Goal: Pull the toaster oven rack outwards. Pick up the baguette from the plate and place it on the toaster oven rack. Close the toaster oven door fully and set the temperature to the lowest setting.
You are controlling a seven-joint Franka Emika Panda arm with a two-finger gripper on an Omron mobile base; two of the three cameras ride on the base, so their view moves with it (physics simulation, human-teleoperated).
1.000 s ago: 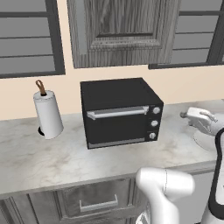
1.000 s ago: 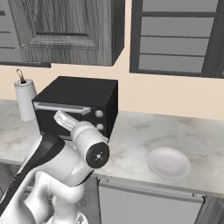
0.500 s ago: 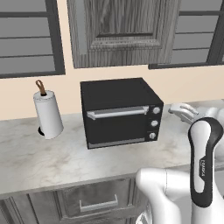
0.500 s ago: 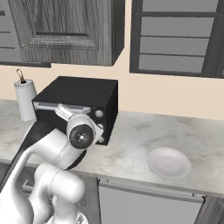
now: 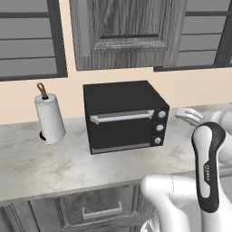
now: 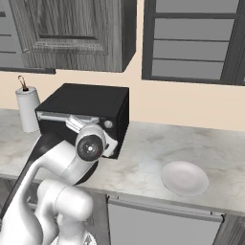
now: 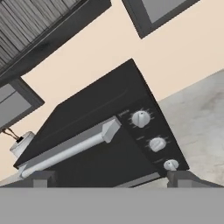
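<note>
The oven (image 5: 124,117) stands at the middle of the left base view on the desk (image 5: 68,163), its door (image 7: 94,153) shut. The plate (image 6: 184,178) lies at lower right of the right base view. The gripper (image 7: 111,179) is wide and holds nothing.

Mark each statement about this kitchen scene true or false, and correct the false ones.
1. The oven door is shut. True.
2. A baguette lies on the plate. False: the plate looks bare in the right base view.
3. The paper towel roll stands to the left of the oven in the left base view. True.
4. The oven has five knobs. False: three knobs sit in a column on its front.
5. The end effector grips the door handle. False: in the hand view its fingertips stand wide apart, open, short of the handle.
</note>
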